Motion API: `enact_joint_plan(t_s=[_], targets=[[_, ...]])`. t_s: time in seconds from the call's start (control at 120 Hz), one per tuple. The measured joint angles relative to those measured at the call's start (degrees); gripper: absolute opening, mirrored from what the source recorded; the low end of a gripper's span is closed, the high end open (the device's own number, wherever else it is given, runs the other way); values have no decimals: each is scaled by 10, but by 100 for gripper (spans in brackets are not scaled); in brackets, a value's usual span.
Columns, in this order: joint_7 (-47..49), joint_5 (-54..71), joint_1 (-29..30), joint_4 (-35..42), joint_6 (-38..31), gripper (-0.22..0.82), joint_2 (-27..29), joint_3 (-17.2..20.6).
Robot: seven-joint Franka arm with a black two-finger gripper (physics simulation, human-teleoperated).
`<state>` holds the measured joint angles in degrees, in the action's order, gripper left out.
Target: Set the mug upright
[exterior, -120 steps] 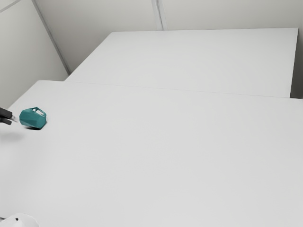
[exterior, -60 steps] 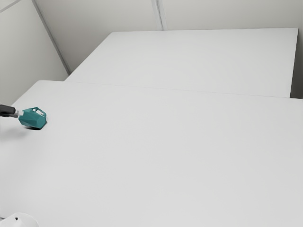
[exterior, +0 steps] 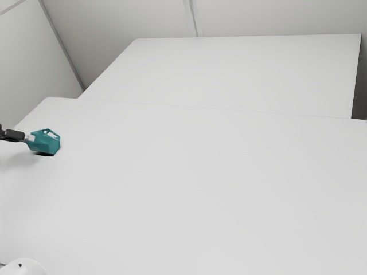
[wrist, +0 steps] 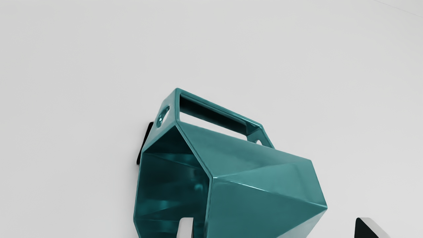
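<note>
Mug, teal, faceted, lying on its side on the white table, over by the exterior view's left edge. Not upright. Handle sits along the upper side of the body, squared-off loop, with a hole in each end piece. Mouth open sideways, dark teal inside; closed end points the other way, past the flat facets of the body.

Gripper comes in from the exterior view's left, low over the table, tips right at the mug. Wrist view: gripper has its fingers well apart, not closed on anything. One fingertip is at the mouth, overlapping the opening; the other fingertip is out beyond the closed end, with a gap to the body. Part of the mug lies between them. Hard to say from this angle whether the first one is inside the mouth or just in front of it, or touching.

Dark patch under the mug in the exterior view. Second white surface behind the table, pale walls past that. White rounded object with a small dark spot in the exterior view's near left corner, cut off by the edge.
</note>
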<state>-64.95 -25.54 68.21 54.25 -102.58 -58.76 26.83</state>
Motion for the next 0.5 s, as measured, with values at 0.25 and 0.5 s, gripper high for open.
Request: enact_joint_plan(t_s=[0.25, 0.5], targets=[[-15, -1, -1, 0, -12, 38, -6, 13], [-25, -9, 3, 1, -10, 7, -4, 26]])
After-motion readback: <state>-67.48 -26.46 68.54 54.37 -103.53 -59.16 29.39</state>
